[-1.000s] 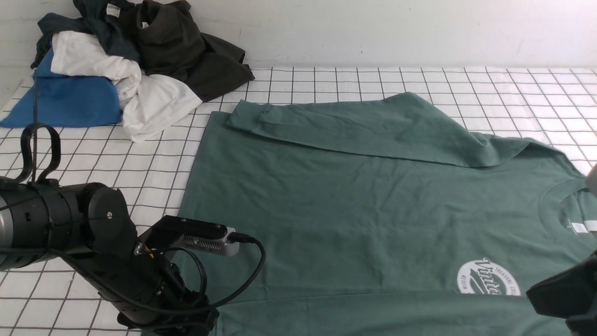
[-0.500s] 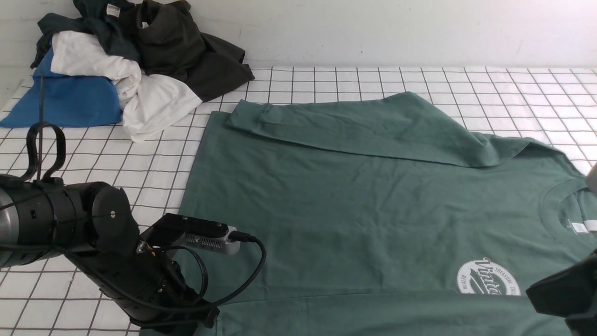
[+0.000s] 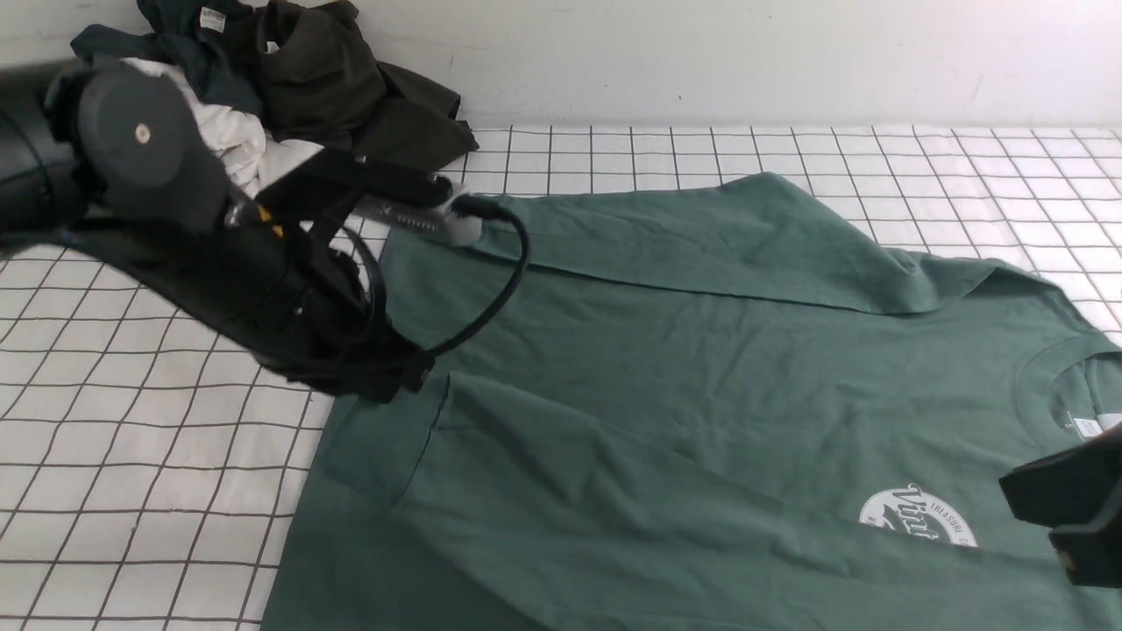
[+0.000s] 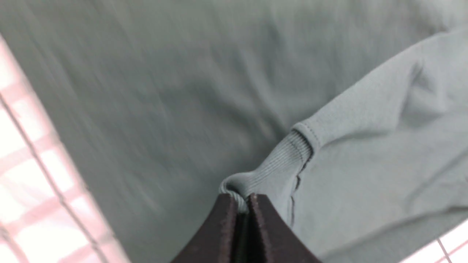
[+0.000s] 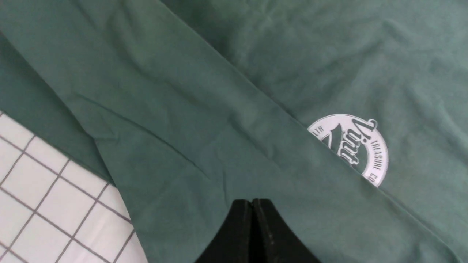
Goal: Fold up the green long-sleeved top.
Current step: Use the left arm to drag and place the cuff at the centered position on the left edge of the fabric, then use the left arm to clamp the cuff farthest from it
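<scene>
Much of the green long-sleeved top (image 3: pixel 701 368) runs out of the front view. Its near edge and the shoulder past the round white logo (image 3: pixel 912 519) are cut off. The logo itself is half covered, because the near sleeve (image 3: pixel 614 473) slants across its lower part and only some of the script reads. In that view my right gripper (image 5: pixel 252 202) is only a dark block clipped by the frame edge just beside the logo. My left arm (image 3: pixel 175 210) blocks part of the pile of clothes (image 3: pixel 351 96), which sits well away from the logo at the back of the checked cloth (image 3: pixel 131 456). The arm also hides my left fingertips from the front. The left wrist view is blurred, and the grid lines there are pink streaks.

The top lies spread on the checked cloth, chest up. The neck opening (image 3: pixel 1052 386) is just beyond the logo, and the far sleeve (image 3: pixel 701 237) is folded in over the body, well beyond the logo.

My left gripper (image 4: pixel 241 199) is pinched tight on the ribbed cuff (image 4: pixel 278 168) of the near sleeve, with a fold of rib squeezed between the two fingers. The cuff end is raised off the body of the top, and the sleeve runs from it back toward the logo.

My right gripper's fingers are pressed together, tips well above the sleeve cloth near the logo. No cloth is caught between them, and they do not touch it at all.
</scene>
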